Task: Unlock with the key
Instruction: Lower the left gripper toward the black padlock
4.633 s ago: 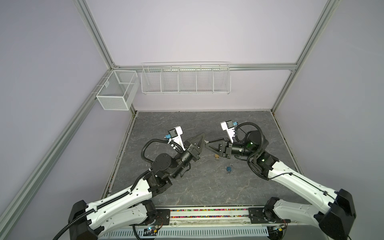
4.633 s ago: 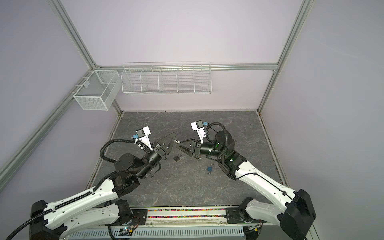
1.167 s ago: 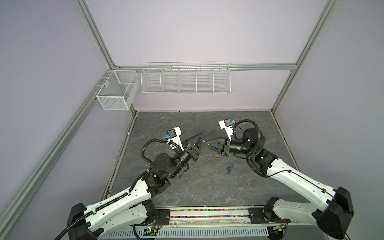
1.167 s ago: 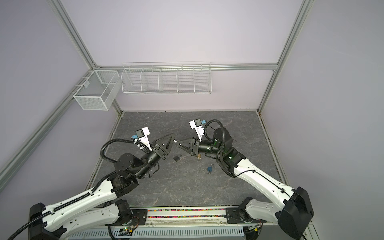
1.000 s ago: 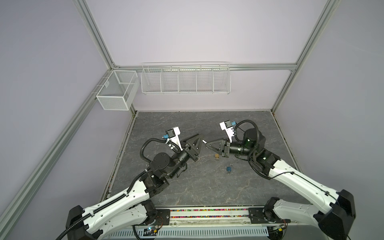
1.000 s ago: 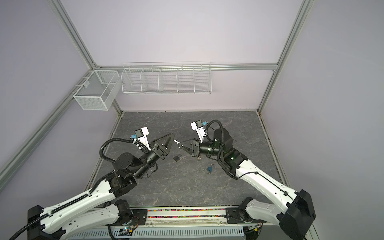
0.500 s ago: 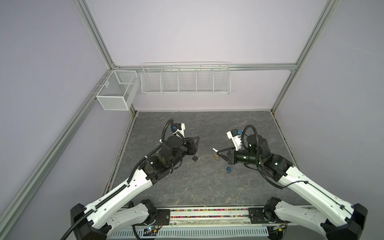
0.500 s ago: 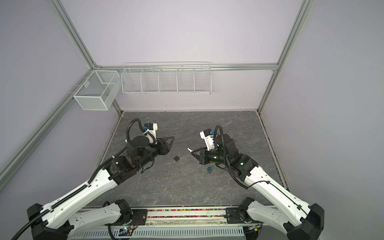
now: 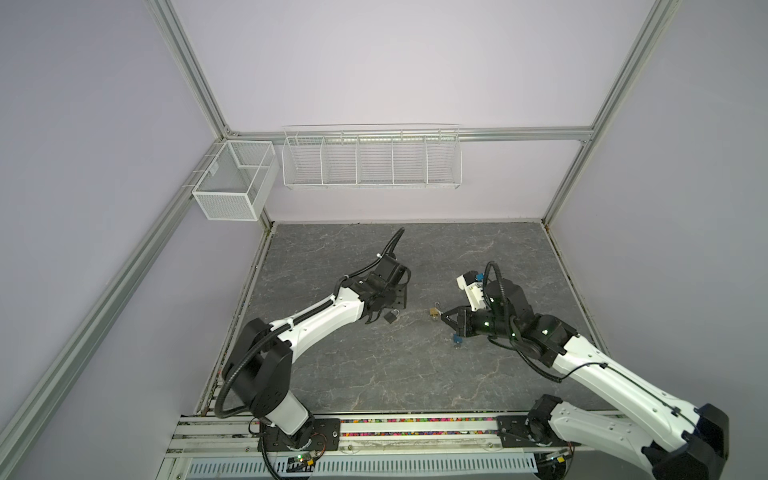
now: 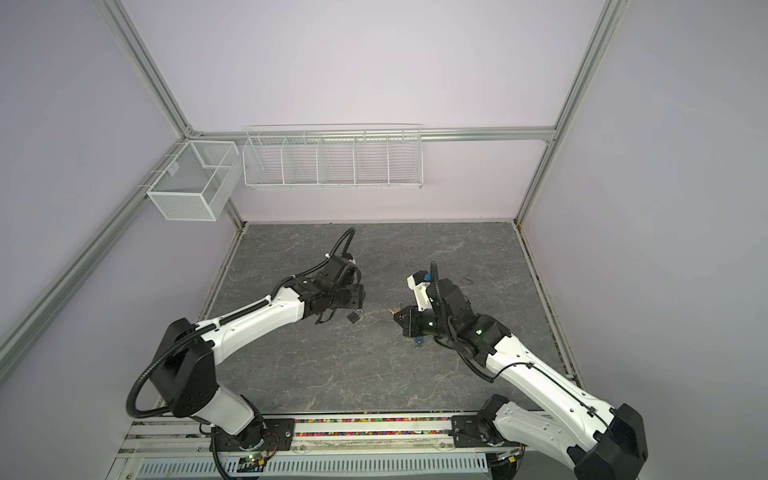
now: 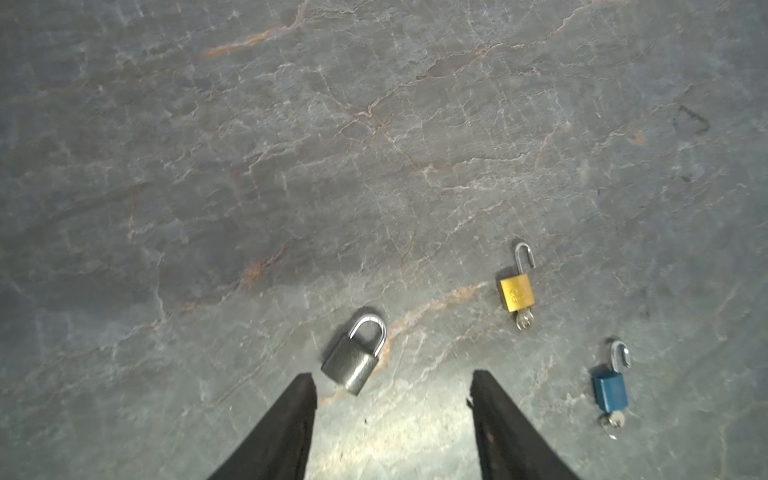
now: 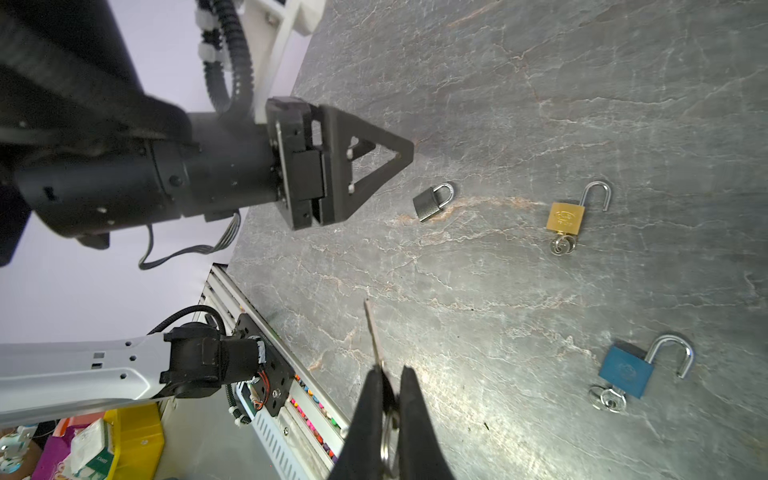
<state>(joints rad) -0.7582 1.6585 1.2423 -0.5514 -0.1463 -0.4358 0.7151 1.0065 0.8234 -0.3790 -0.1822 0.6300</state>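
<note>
Key (image 12: 375, 332) clamped in right pincer (image 12: 392, 372) | grey padlock (image 11: 353, 365) lies closed, untouched

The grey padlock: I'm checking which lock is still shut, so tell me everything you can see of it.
The grey padlock is small, with a dull dark-grey metal body and a shiny silver shackle, both ends seated, so it looks shut. No key shows in it. It lies alone on the grey stone-look table, just ahead of the open left tool, apparently touching nothing else.
</note>
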